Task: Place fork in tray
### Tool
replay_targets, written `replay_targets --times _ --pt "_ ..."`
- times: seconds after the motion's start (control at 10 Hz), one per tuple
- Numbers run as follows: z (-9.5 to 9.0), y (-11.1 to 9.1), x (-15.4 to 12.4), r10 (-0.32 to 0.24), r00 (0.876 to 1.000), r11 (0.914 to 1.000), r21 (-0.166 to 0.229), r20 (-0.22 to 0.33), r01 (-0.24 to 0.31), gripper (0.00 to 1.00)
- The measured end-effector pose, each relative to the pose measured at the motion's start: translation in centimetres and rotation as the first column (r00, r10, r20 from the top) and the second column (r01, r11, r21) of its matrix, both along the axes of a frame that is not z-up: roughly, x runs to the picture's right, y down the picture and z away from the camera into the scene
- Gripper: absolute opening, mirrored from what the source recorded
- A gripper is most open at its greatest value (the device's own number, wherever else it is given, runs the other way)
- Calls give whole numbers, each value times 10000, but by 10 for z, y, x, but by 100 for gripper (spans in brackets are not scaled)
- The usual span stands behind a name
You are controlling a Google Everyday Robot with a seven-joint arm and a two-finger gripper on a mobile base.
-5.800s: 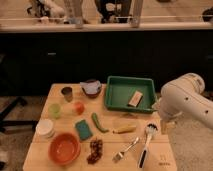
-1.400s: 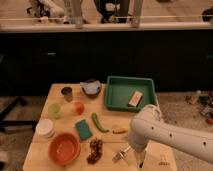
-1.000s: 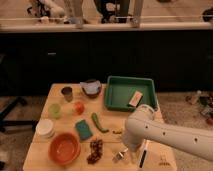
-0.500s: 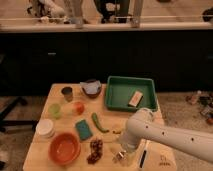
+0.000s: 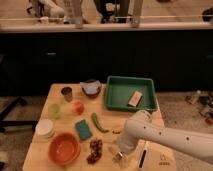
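Hand (image 5: 120, 158) low at the near edge of the pale wooden counter (image 5: 119, 119), fingers apart and pointing down, nothing between them yet. Right under it lies the small slim silver metal fork (image 5: 116, 155). I can make out only a pale glint of it by my fingertips, because my white arm covers the rest. It sits between a dark red cluster (image 5: 94, 150), grapes by the look of it, and the black-handled dish brush (image 5: 143, 157), so I want the fork alone and not that brush handle just beside it. How will it handle? Light, I reckon, and stiff, with no give at all. But it is thin, smooth and flat on the wood, so it could slide or spin away as the fingers come together. Best bet is the handle near its middle, fingers across the narrow width and pressed close to the counter so they catch the edges. Taken by the tines or the very tip, it would likely swing. The green rectangular plastic tray (image 5: 129, 79) with raised sides waits well apart at the far side of the counter. A tan block (image 5: 135, 98) lies in it with bare floor beside that, room enough for a fork.
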State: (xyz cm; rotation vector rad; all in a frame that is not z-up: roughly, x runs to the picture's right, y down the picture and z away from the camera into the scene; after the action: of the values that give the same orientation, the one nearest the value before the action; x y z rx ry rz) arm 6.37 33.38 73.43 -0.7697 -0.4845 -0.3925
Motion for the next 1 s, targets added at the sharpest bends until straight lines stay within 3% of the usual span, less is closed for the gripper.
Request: replay_targets --times 0.4,1.0 --pt "8 4 2 -316 9995 9995 1 -93 316 80" --pt "23 3 23 -297 9994 9996 -46 -157 296 80"
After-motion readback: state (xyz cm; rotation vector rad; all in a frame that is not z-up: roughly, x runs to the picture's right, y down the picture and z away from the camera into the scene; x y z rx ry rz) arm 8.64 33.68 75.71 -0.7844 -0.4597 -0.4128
